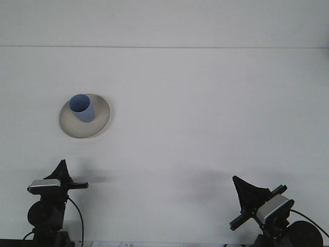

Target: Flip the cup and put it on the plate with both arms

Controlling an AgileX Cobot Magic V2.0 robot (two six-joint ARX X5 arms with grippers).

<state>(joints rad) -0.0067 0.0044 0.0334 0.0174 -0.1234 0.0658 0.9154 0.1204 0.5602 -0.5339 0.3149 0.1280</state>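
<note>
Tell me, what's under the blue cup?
The blue cup stands on a pale plate, which lies on the white table. The plate's middle is hidden under the cup.

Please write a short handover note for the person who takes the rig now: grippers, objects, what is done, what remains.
Left gripper: low at the near edge, holding nothing, clear of the plate.
Right gripper: low at the near right, holding nothing.
Blue cup: stands on the plate, left side of the table, its opening facing up.
Done: cup appears flipped and placed.
Left: apparently nothing; confirm only.
</note>
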